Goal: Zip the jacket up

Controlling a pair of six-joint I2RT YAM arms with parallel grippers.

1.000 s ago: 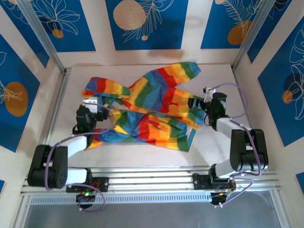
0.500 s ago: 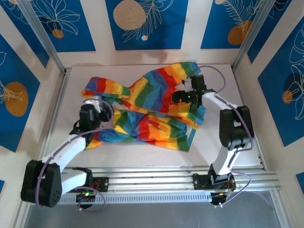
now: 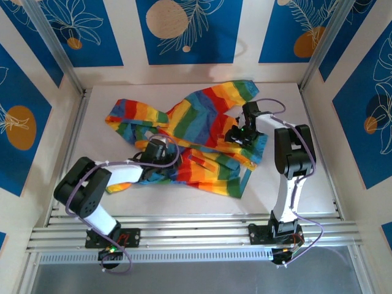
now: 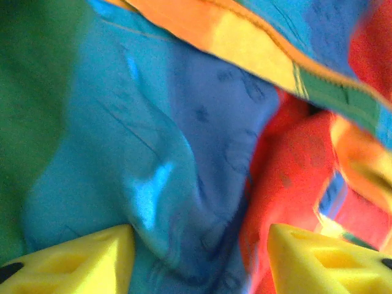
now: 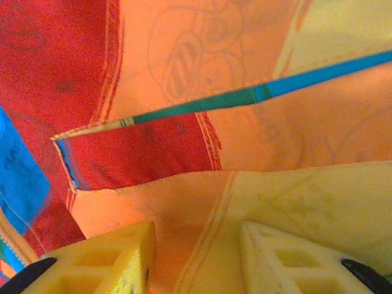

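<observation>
Rainbow-striped jacket (image 3: 202,122) | left tool (image 4: 199,231) parted astride blue fold | right tool (image 5: 196,228) narrower on orange-yellow cloth | grip unclear

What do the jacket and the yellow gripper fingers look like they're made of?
The jacket: thin woven cloth, probably synthetic, with a slight sheen; it creases softly and catches highlights in the left wrist view. The yellow fingers: matte hard plastic, apparently moulded or printed, with hollow cells.

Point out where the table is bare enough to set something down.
Bare table right of the jacket, past the right arm; a narrow strip between its hem and the front rail. Crowded mid-table: left gripper and right gripper on the fabric.
</observation>
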